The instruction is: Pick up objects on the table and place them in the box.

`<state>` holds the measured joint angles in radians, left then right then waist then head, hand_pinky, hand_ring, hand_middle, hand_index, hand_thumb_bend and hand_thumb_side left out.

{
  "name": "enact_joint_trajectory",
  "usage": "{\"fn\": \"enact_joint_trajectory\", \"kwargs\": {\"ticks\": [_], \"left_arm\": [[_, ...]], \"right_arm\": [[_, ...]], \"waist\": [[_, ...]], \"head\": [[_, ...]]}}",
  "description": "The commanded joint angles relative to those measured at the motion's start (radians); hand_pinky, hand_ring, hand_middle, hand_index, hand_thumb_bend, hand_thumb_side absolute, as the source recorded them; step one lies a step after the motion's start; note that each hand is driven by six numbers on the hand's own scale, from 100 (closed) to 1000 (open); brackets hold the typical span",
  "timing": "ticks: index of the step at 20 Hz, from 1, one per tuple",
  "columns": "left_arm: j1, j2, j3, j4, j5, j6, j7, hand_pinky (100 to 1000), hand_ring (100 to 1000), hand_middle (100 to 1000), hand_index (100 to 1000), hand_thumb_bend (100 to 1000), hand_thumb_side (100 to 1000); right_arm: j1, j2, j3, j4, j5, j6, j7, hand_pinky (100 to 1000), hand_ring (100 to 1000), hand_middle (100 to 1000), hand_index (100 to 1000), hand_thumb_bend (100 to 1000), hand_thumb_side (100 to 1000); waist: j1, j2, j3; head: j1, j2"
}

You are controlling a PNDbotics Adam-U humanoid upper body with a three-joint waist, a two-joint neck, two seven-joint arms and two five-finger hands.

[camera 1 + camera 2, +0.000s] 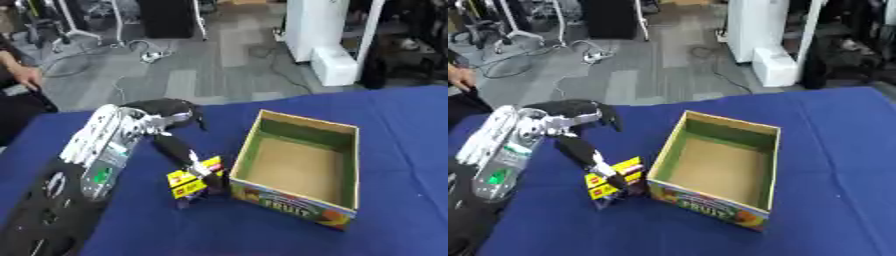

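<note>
A small yellow packet (194, 181) with red and purple print stands tilted on the blue table, right against the left wall of the box. The cardboard box (297, 167) is open, has green inner walls and a "FRUIT" print on its front, and nothing shows inside it. My left arm comes in from the lower left. My left hand (164, 111) is above and left of the packet, and its long black fingers (179, 150) are spread open, not holding it. My right hand shows in neither view.
The blue table cloth (385, 125) stretches bare to the right of the box and in front of it. The table's far edge runs just behind my left hand. Beyond it are grey floor, cables and a white cabinet (328, 35).
</note>
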<state>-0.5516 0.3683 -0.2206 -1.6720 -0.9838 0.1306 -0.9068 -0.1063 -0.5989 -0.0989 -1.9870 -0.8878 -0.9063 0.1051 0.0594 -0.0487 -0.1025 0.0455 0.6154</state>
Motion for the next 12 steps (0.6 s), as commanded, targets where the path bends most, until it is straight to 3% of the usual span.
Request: {"fn": "enact_joint_trajectory", "kwargs": {"ticks": [1, 12], "left_arm": [[-0.005, 0.004, 0.002, 0.015, -0.003, -0.006, 0.0, 434, 850, 875, 830, 1000, 691], [0.0, -0.004, 0.009, 0.154, 0.004, -0.002, 0.0, 448, 817, 874, 834, 1000, 650]], "right_arm": [[-0.011, -0.028, -0.006, -0.013, 0.003, -0.001, -0.001, 327, 378, 444, 526, 100, 1000], [-0.012, -0.027, -0.006, -0.013, 0.004, -0.001, 0.002, 327, 378, 444, 526, 100, 1000]], "waist": [[-0.005, -0.007, -0.002], [-0.006, -0.006, -0.002]], "head": [[0.003, 0.001], [0.002, 0.003]]}}
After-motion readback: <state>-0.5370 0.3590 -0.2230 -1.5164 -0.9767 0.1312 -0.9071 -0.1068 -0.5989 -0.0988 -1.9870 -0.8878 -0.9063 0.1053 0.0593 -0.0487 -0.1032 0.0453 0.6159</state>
